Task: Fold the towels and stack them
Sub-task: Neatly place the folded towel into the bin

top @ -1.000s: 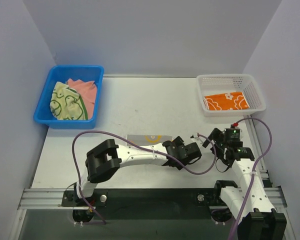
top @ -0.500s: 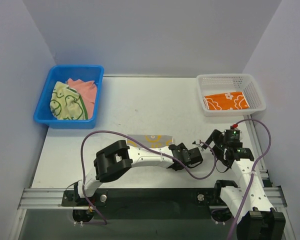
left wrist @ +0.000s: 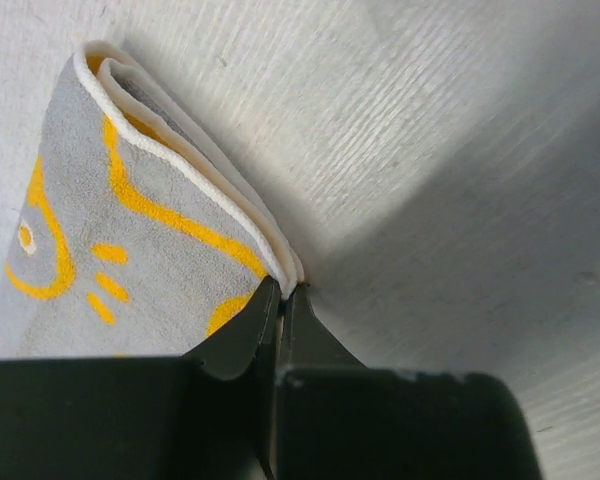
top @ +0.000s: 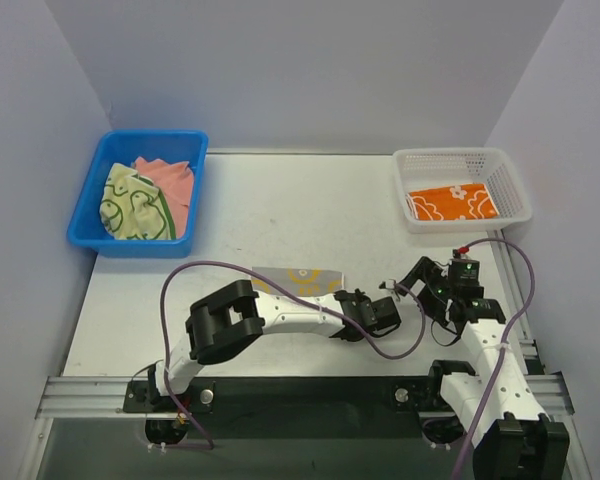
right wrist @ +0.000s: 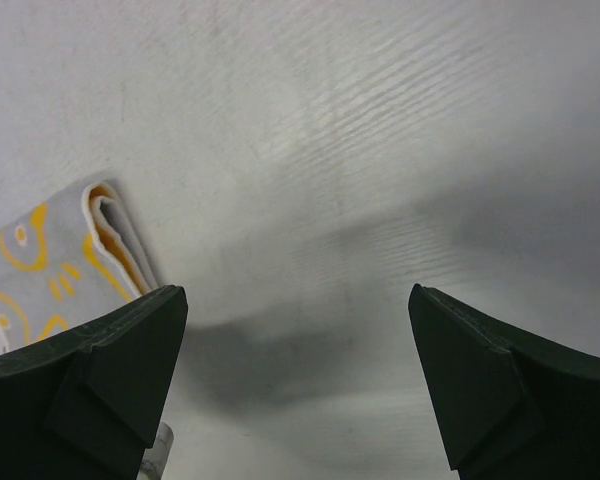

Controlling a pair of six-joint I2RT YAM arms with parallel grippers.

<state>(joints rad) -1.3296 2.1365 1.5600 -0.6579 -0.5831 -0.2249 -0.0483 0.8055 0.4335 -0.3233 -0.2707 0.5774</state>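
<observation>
A folded towel [top: 298, 279], pale grey with yellow duck print, lies flat on the table in front of the arms. My left gripper [top: 348, 299] is at the towel's right end, low on the table. Its jaws are shut on the white-edged corner layers of the towel [left wrist: 150, 230], and the left gripper [left wrist: 282, 292] pinches them at its tips. My right gripper [top: 404, 287] hovers just right of the towel, open and holding nothing. In the right wrist view the right gripper [right wrist: 298, 295] frames bare table, with the towel's [right wrist: 40, 270] end at the left.
A blue bin [top: 88, 215] at the back left holds a pale green towel with dark duck outlines [top: 132, 203] and a salmon-pink towel [top: 175, 182]. A white basket [top: 510, 185] at the back right holds a folded orange towel with white flowers [top: 452, 203]. Purple cables loop near both arms.
My left gripper has moved left to the towel's corner and closed on it. The right gripper has shifted slightly left and stays open.
</observation>
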